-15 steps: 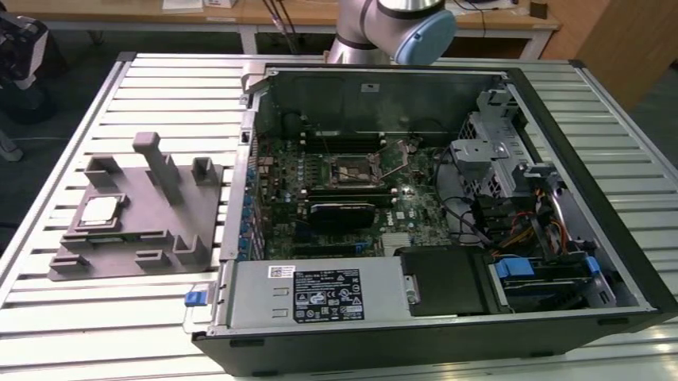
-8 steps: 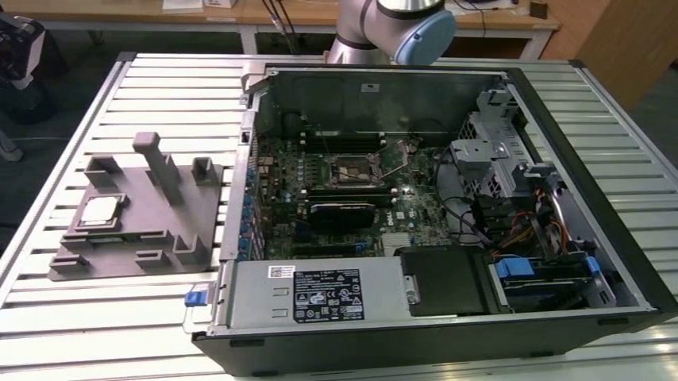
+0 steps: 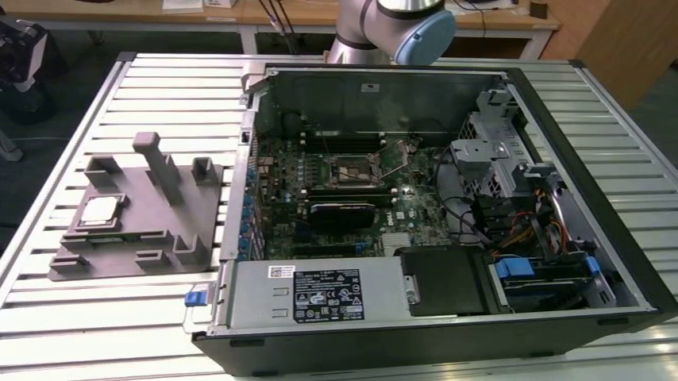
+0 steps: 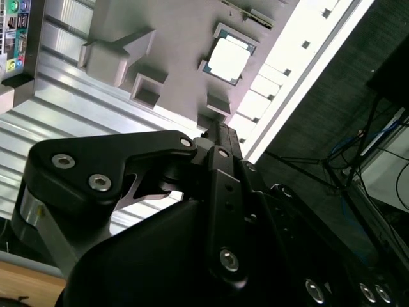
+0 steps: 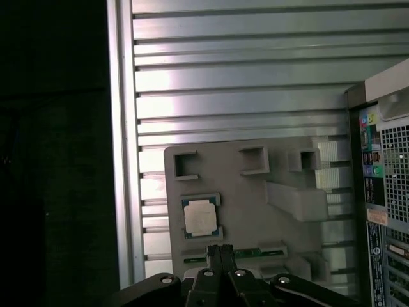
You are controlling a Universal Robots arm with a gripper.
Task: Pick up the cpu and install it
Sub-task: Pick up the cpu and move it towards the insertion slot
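Your gripper (image 5: 220, 249) has its fingers pressed together, with nothing pinched between them. The cpu (image 5: 199, 217) lies flat, silver top up, in a square recess of the grey tray (image 5: 255, 211). It is well below the fingertips and slightly to one side, not touching them. The open computer case (image 5: 383, 192) stands beside the tray, farther from the gripper, and both rest on the slatted metal table (image 5: 243, 96).

Bright even room light, white glare on cpu (image 4: 227, 59) and table slats (image 5: 192, 80), dark floor beyond
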